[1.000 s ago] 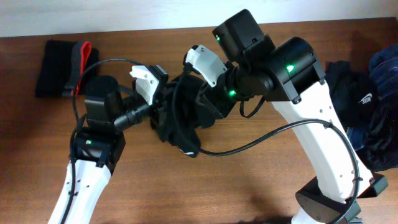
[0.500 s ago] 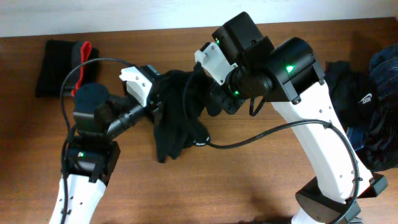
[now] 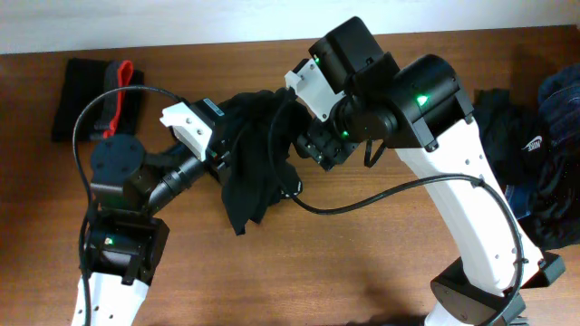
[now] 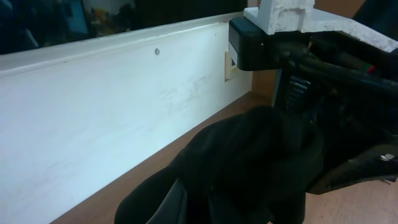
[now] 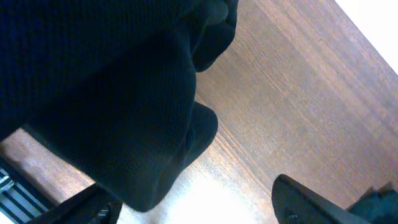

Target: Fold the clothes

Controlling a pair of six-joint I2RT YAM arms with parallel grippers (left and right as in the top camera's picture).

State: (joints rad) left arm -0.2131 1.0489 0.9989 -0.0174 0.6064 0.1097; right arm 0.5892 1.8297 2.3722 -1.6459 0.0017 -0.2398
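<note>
The black garment (image 3: 254, 167) hangs bunched over the middle of the counter (image 3: 362, 263), long axis trailing toward the near edge, pinched by the left claw (image 3: 216, 149). The right claw (image 3: 313, 145), spread wide and empty, sits just beside its upper right edge.

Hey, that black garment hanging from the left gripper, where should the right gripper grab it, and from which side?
Probably the upper right edge of the black garment, approached from the right. The left gripper pinches its upper part, so the fabric droops to a free narrow end, and the open right gripper sits beside that edge.
</note>
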